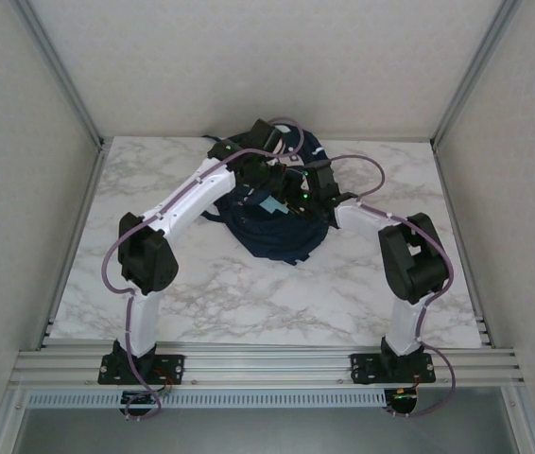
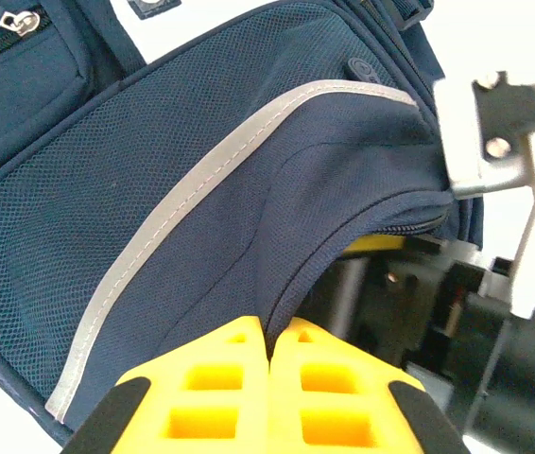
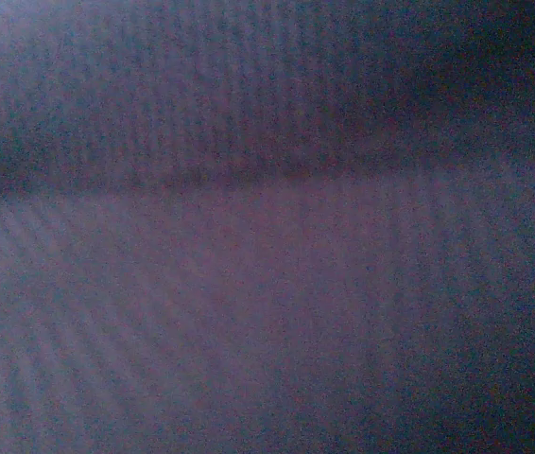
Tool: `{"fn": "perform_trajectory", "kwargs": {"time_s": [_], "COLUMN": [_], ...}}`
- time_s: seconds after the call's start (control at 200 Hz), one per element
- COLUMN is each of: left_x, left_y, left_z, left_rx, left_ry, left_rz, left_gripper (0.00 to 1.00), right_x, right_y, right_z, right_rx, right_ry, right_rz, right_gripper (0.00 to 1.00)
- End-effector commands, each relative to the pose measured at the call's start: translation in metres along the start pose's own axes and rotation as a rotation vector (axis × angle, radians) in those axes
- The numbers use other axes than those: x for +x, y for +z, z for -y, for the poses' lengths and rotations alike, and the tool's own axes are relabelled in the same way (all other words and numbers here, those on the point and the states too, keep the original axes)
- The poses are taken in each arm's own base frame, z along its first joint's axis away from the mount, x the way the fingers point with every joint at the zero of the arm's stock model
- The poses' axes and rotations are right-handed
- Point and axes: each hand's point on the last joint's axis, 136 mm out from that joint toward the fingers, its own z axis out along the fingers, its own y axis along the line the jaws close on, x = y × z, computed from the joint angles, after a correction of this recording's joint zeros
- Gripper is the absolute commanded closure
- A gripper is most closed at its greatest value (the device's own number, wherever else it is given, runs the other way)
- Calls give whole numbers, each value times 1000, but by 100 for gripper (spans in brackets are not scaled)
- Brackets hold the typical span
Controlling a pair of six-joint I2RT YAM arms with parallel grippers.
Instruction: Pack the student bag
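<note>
The student bag (image 1: pixel 277 236) is a dark navy backpack lying in the middle of the marble table. In the left wrist view its mesh fabric (image 2: pixel 201 170) carries a thin pale stripe (image 2: pixel 154 227). My left gripper (image 2: pixel 272 345) is shut, its yellow fingers pinching a raised fold of the bag's edge and holding the flap up. Under that flap the right arm's wrist (image 2: pixel 523 359) reaches into the opening. The right wrist view is dark, blurred navy fabric (image 3: pixel 267 227) close to the lens. The right gripper's jaws are buried in the bag.
The marble table (image 1: pixel 201 293) has bare room in front of the bag and to both sides. Grey enclosure walls stand left, right and behind. An aluminium rail (image 1: pixel 267 364) with both arm bases runs along the near edge. A zipped front pocket (image 2: pixel 19 21) faces the left wrist.
</note>
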Motion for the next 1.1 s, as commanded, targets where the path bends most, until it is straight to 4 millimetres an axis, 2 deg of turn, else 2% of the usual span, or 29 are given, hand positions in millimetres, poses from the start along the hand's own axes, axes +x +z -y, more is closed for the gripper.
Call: {"fn": "perform_trajectory", "kwargs": {"time_s": [0.0, 0.125, 0.22, 0.26, 0.47, 0.566, 0.656, 0.786, 0.876, 0.961, 1.096], "left_x": [-17, -16, -18, -21, -35, -37, -39, -34, -24, -15, -9], "left_y": [-36, -34, -36, -38, -50, -56, -59, -53, -37, -17, 15], "left_z": [28, 33, 27, 22, -11, -29, -59, -112, -145, -163, -170], "left_rx": [115, 139, 112, 92, 20, 6, -46, -152, -183, -168, -133], "left_ry": [-38, -51, -56, -62, -144, -194, -252, -343, -423, -487, -493], "left_rz": [76, 70, 85, 97, 155, 184, 224, 255, 238, 220, 190], "left_gripper": [100, 100, 100, 95, 44, 35, 29, 28, 29, 33, 33], "right_x": [-9, -16, -10, -6, 22, 36, 46, 50, 50, 51, 49], "right_y": [5, -1, -12, -20, -73, -95, -109, -118, -115, -109, -105], "right_z": [-40, -56, -54, -51, -11, 7, 25, 49, 58, 66, 85], "right_rx": [-141, -168, -143, -119, 84, 170, 243, 327, 353, 363, 419], "right_ry": [-24, -58, -81, -91, -153, -175, -178, -162, -130, -99, -79], "right_rz": [4, 14, -1, -9, -45, -74, -91, -67, -51, -39, 4], "right_gripper": [45, 45, 44, 43, 32, 29, 25, 18, 15, 14, 13]}}
